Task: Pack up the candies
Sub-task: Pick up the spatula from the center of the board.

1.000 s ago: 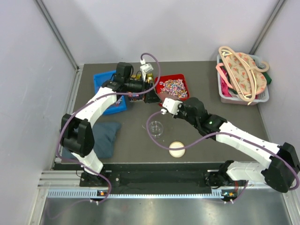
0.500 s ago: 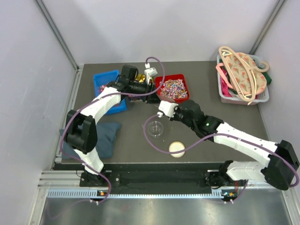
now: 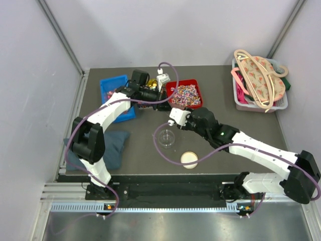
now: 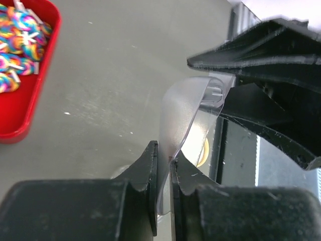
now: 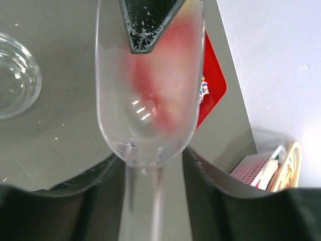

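Note:
The candies (image 3: 184, 95) lie heaped in a red tray (image 3: 195, 83); their multicoloured wrappers (image 4: 14, 31) show at the top left of the left wrist view. A clear plastic scoop (image 5: 148, 95) hangs between the two arms, beside the tray. My left gripper (image 4: 164, 151) is shut on the scoop's thin front rim (image 4: 186, 108). The black tip of a left finger (image 5: 149, 21) reaches into the scoop's bowl. My right gripper (image 5: 150, 168) stands open around the scoop's handle, with a gap on the right side. In the top view the left gripper (image 3: 160, 97) and right gripper (image 3: 173, 112) meet nose to nose.
A small clear bowl (image 3: 166, 138) and a round cream lid (image 3: 189, 159) sit in front of the arms. A blue tray (image 3: 113, 82) lies at the back left, a dark cloth bag (image 3: 114, 146) at the near left. A basket of hangers (image 3: 259, 80) stands at the back right.
The left arm moved down a little at the scoop and shut on its rim. The right gripper's jaws widened off the handle.

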`<control>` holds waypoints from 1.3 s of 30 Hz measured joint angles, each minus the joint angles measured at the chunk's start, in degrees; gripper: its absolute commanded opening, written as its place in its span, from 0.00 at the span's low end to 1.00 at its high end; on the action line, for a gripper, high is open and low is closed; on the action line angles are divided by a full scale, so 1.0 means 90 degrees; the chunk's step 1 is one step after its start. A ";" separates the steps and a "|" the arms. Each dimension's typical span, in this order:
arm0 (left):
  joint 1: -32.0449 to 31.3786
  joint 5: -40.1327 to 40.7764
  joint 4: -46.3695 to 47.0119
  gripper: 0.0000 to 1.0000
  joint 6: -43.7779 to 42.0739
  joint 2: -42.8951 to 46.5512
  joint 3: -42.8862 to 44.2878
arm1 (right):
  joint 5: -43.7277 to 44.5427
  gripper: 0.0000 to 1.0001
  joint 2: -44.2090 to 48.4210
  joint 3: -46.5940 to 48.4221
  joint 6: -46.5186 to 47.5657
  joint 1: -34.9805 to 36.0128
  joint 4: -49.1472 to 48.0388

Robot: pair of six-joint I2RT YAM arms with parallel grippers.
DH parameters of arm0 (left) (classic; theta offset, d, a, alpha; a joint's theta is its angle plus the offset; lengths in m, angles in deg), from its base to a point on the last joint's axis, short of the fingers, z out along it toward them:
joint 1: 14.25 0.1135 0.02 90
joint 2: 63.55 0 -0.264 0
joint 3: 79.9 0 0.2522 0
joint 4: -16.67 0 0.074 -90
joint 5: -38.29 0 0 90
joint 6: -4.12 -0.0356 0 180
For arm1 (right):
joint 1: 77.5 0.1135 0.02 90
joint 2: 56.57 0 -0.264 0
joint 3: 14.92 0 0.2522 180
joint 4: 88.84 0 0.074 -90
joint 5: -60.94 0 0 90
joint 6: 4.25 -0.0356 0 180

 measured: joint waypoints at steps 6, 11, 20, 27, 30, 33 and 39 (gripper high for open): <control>-0.0002 -0.0520 -0.0226 0.00 -0.0211 0.0000 0.0075 | -0.0396 0.43 0.0542 -0.0078 0.0005 0.0000 0.0165; -0.0002 -0.0755 -0.0401 0.00 -0.0442 0.0000 0.0219 | -0.0721 0.30 0.0828 -0.0158 -0.0053 0.0000 0.0185; 0.0017 -0.0765 -0.0631 0.19 -0.0471 0.0000 0.0260 | -0.0767 0.00 0.0894 -0.0172 -0.0301 -0.0012 0.0197; -0.0012 -0.0707 -0.0782 0.76 -0.0750 0.0000 0.0265 | -0.0794 0.00 0.0896 -0.0170 -0.0223 -0.0019 0.0136; 0.0051 -0.0634 -0.0835 0.91 -0.0775 0.0000 0.0265 | -0.0797 0.00 0.0896 -0.0170 -0.0219 -0.0066 0.0112; 0.0357 -0.0612 -0.0811 0.99 -0.0673 0.0002 0.0270 | -0.0797 0.00 0.0908 -0.0170 -0.0219 -0.0136 0.0095; 0.1666 -0.0143 -0.0617 0.99 -0.0413 0.0036 0.0427 | -0.0809 0.00 0.0925 -0.0165 -0.0228 -0.0231 0.0194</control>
